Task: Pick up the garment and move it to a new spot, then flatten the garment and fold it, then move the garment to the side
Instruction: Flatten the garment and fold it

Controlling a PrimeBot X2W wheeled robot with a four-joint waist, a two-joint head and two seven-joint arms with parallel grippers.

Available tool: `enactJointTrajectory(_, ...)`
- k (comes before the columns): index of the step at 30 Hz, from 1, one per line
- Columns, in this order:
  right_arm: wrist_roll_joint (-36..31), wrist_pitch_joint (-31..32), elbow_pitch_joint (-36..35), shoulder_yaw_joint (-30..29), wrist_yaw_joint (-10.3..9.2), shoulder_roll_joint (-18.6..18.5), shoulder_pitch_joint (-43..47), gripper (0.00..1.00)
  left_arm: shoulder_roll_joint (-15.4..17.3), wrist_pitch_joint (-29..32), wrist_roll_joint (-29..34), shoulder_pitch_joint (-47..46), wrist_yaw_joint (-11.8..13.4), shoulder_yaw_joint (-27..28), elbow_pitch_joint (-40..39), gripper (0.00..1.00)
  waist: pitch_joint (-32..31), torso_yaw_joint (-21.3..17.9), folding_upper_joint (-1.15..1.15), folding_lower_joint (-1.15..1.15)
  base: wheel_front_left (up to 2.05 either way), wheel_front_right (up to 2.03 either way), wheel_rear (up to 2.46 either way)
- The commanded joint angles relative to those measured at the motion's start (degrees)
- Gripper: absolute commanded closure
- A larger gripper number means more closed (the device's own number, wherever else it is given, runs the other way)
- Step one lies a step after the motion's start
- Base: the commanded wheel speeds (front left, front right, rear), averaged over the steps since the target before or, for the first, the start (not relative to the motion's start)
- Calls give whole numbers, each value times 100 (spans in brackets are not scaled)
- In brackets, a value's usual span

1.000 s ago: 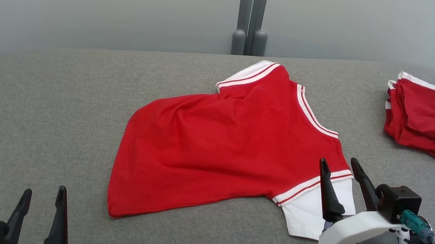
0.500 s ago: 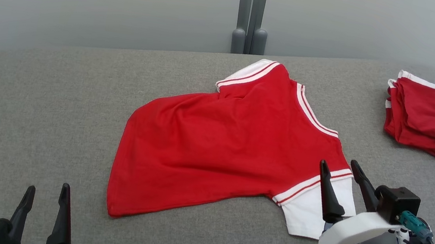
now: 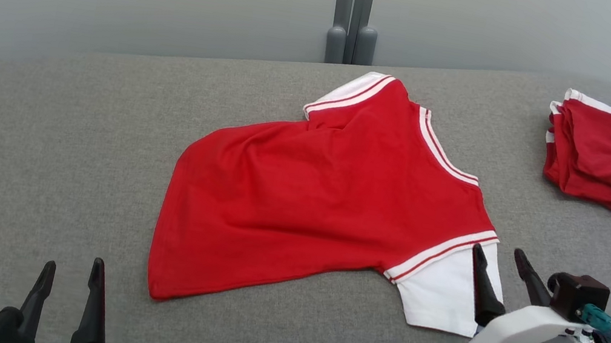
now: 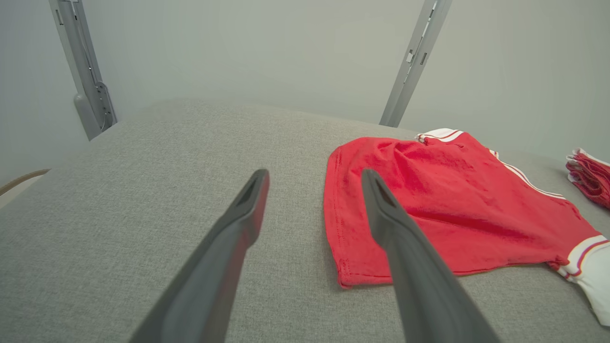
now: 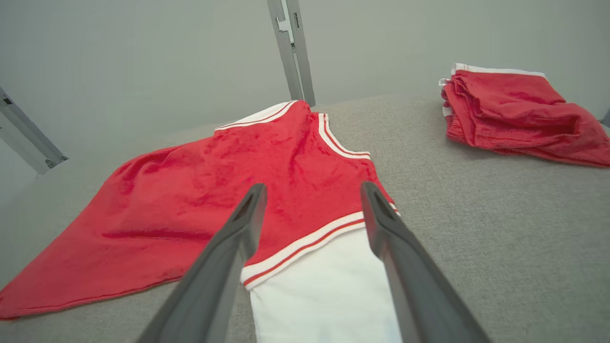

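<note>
Item: garment (image 3: 325, 199), a red short-sleeved shirt with white striped trim, lying loosely spread near the middle of a grey padded surface (image 3: 38, 154). Body axis: hem at 8 o'clock, neckline at 2 o'clock in the head view; the sleeves run across it, far one at 12, near white sleeve (image 3: 446, 292) at 5. Right gripper (image 3: 497, 251): released, jaws wide, nothing held, posted at the shirt's 5 o'clock corner. The white sleeve lies at its 9 o'clock, and in the right wrist view runs straight ahead between the two fingers. This is the nearer arm, and a sleeve pick looks to be the move in hand. Left gripper (image 3: 74, 263): released, empty, low at 7 o'clock, with the red hem corner (image 3: 157, 292) at its 3 o'clock, near but apart. Also present: a folded red pile (image 3: 604, 160) at 2 o'clock, well apart. Not determinable: whether the right fingers touch the sleeve or hover above it; how the far sleeve is tucked; the shirt's underside. The sleeve end is cut off by the right wrist view's bottom edge.
</note>
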Motion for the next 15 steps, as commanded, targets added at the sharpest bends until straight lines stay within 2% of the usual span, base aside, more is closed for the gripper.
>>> enactJointTrajectory(1, 68, 72, 120, -158, 0, -20, 127, 0, -6, -12, 37, -115, -4, -2, 9, 0, 115, -8, 0, 0, 0, 0, 0)
enactJointTrajectory(10, 627, 172, 513, -592, 0, -20, 300, 0, -48, -14, 90, -358, -62, -32, 35, 0, 668, -55, 0, 0, 0, 0, 0)
enactJointTrajectory(15, 1053, 283, 837, -645, 0, -21, 346, 0, -61, -15, 133, -492, -100, -25, 77, 0, 873, -65, 0, 0, 0, 0, 0)
